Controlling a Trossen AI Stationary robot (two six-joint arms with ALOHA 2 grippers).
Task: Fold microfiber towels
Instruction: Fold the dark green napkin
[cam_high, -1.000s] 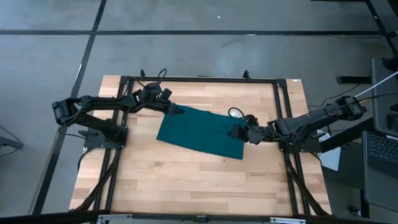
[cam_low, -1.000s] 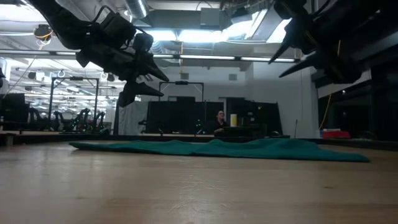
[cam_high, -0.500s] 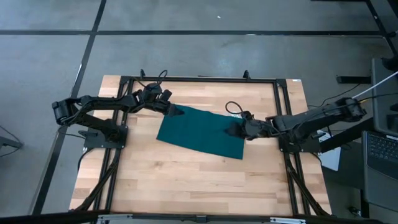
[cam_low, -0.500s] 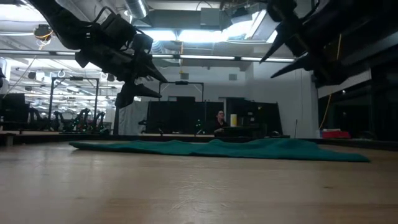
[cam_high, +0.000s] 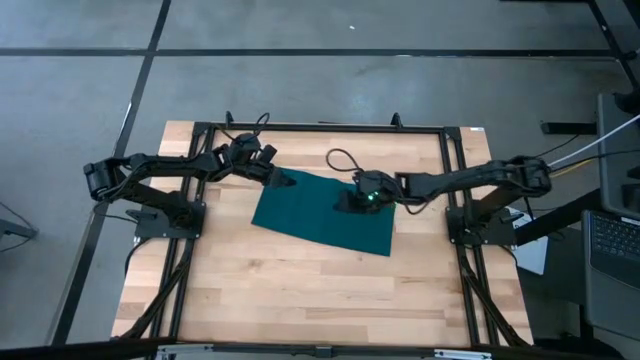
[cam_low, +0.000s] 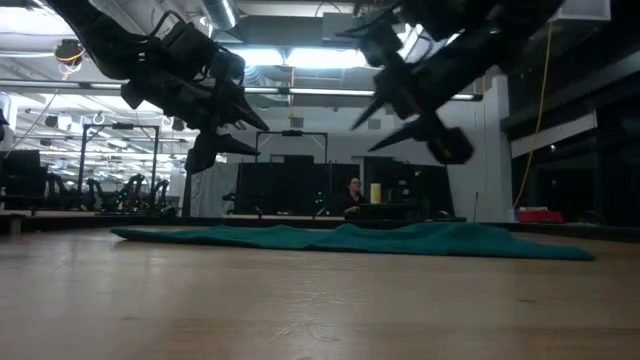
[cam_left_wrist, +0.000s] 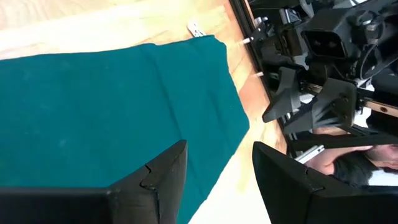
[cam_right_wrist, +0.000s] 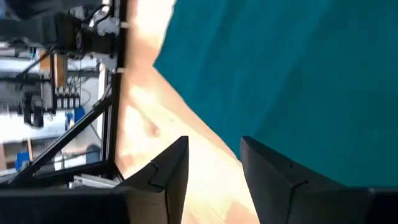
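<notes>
The green towel (cam_high: 322, 211) lies flat on the surface (cam_high: 300, 290), not folded yet, and the left gripper (cam_high: 281, 178) and right gripper (cam_high: 349, 201) hang above it part open and empty, so next each should go down and pinch an edge.

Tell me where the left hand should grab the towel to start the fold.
Pinch the towel at its far-left corner, right below the open left hand, coming straight down. It lies flat on the table, so only corners and edges offer a pinchable lip. The right hand hovers over its middle.

The towel (cam_high: 322, 212) lies on the table (cam_high: 300, 290).
</notes>
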